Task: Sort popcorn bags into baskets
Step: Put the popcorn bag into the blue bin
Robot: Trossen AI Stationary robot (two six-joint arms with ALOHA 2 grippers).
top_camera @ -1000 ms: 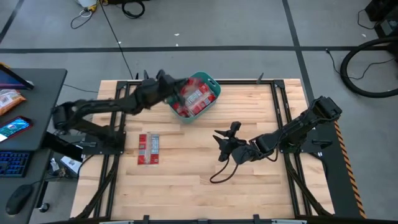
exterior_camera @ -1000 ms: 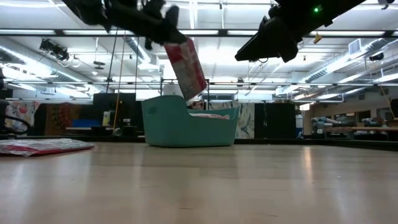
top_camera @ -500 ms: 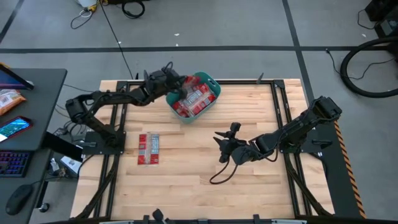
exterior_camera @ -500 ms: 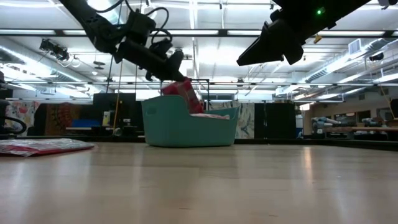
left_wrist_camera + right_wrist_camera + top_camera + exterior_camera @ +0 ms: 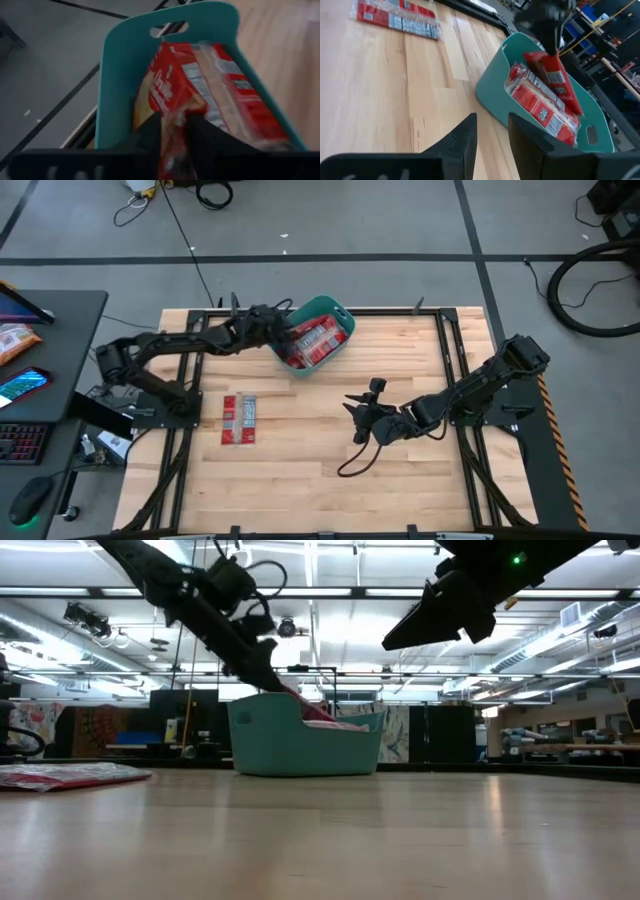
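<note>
The teal basket (image 5: 338,307) stands at the table's far side, left of centre, with several red popcorn bags (image 5: 540,107) lying in it. My left gripper (image 5: 279,329) reaches over the basket's left rim (image 5: 262,700) and is opening to let go of one more red bag (image 5: 551,75), which slants down into the basket. One other popcorn bag lies flat on the table's left part. My right gripper (image 5: 360,416) hangs open above the middle of the table, touching nothing. My left gripper is opening its two fingers around the red bag at the bag's upper end (image 5: 173,120). The fingers slant down from the table's left side. The bag is tilted, and its lower part (image 5: 565,97) lies inside the basket on the bags there.
Bare wood lies between the basket and my right gripper and along the near edge. A black cable (image 5: 355,463) trails on the table under the right arm. A desk with a phone and a keyboard (image 5: 20,385) stands beyond the table's left edge.
My left gripper has gone down toward the basket and is now opening to let go of the bag. A second ago the bag hung upright above the basket's rim; now it has sunk inside and tipped over onto the bags there.
</note>
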